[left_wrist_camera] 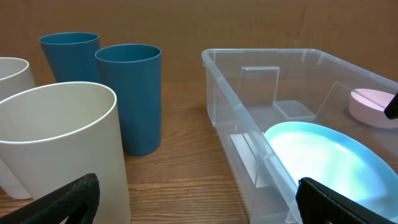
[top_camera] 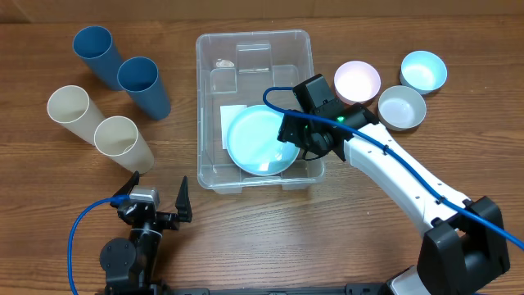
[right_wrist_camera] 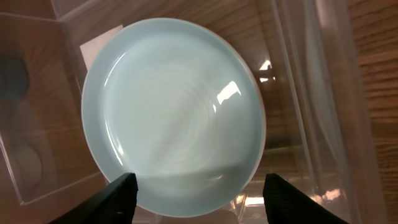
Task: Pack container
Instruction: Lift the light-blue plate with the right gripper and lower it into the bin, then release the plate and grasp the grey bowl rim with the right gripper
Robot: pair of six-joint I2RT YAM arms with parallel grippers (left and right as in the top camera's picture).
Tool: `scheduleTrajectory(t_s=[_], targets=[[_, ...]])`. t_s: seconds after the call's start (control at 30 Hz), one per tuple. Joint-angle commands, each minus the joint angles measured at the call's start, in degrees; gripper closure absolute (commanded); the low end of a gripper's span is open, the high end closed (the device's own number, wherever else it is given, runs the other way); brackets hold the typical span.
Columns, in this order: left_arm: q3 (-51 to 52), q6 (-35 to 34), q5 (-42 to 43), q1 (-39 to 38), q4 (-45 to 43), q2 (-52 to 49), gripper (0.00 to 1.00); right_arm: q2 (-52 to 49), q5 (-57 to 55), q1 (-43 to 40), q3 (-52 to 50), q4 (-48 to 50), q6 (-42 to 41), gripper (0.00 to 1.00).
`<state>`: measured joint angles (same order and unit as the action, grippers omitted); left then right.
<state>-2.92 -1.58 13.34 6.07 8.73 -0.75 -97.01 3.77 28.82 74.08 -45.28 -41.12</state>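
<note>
Wooden table (top_camera: 65, 221) carries everything. The container (top_camera: 254, 34), a clear bin with rounded corners, sits about midway between the left and right edges, toward the far edge, its long side running far to near; a white label (top_camera: 232, 115) shows through the bottom. The right arm (top_camera: 401, 176), white with a blue cable, reaches from the near right corner of the table over the near right corner of the bin. A pale blue plate (top_camera: 258, 143) lies inside the bin in its near half, partly over the label; flat or tilted, cannot tell. Four upright cups stand toward the far left corner, well apart from the bin: two blue cups (top_camera: 97, 51) (top_camera: 141, 80) side by side, and nearer the left edge two cream cups (top_camera: 72, 111) (top_camera: 121, 139). Three bowls sit just right of the bin toward the far edge: a pink bowl (top_camera: 358, 80) closest to the bin wall, a light blue bowl (top_camera: 423, 70) further right, a white bowl (top_camera: 402, 107) just beside both. Right gripper (right_wrist_camera: 205, 198) hangs over the plate's right rim, fingers spread wide, nothing held. Left gripper (top_camera: 160, 179) hovers by the near edge, left of the bin, fingers fully apart, holding nothing
</note>
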Motion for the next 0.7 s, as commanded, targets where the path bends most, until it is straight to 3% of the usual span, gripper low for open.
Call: scheduleTrajectory(t_s=[0.0, 0.17, 0.43, 0.67], targets=[[0.3, -0.8, 0.7, 0.4, -0.2, 0.5, 0.00, -0.8, 0.7, -0.3, 1.0, -0.5, 3.6, 0.33], [0.3, -0.8, 0.7, 0.4, -0.2, 0.5, 0.00, -0.8, 2.6, -0.2, 5.3, -4.3, 6.1, 0.33], [0.3, -0.8, 0.7, 0.4, -0.2, 0.5, 0.00, -0.7, -4.4, -1.6, 28.2, -21.5, 8.1, 0.30], [0.3, -0.8, 0.7, 0.4, -0.2, 0.5, 0.00, -1.3, -11.3, -18.1, 31.2, -30.2, 4.9, 0.27]])
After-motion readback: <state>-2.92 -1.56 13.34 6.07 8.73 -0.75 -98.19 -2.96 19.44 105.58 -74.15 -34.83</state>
